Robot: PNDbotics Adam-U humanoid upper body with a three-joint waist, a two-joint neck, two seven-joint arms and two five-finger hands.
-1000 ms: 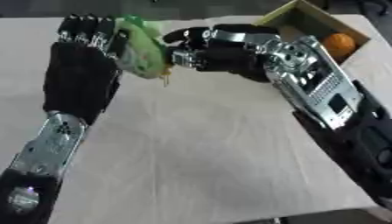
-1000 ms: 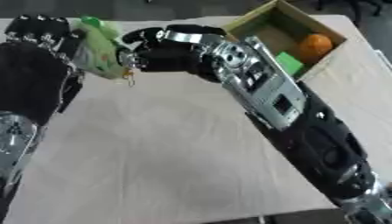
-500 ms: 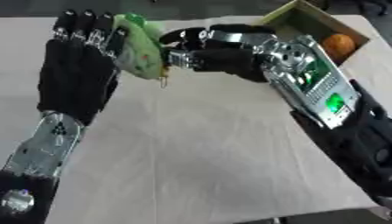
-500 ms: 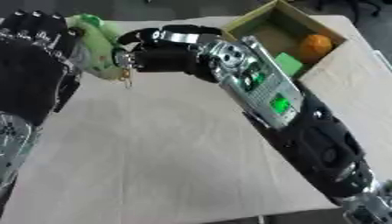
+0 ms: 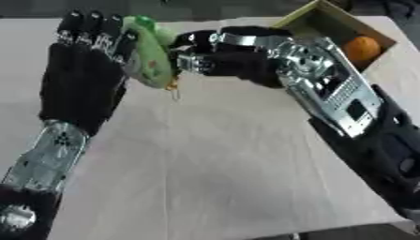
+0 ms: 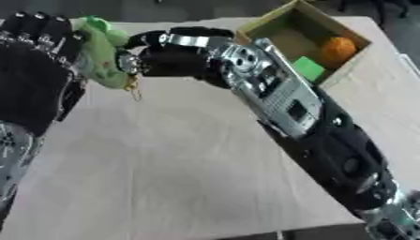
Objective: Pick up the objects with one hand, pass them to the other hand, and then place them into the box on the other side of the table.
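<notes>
While our left hand (image 5: 82, 79) backs one green toy (image 5: 150, 58) with straight fingers, our right hand (image 5: 221, 58) pinches it. At two o'clock, one box (image 6: 283, 28) holds one orange ball (image 6: 338, 48) and one green block (image 6: 308, 68).

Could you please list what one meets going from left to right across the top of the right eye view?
Black left hand → soft green toy → black right hand → open cardboard box → green block → orange ball.
</notes>
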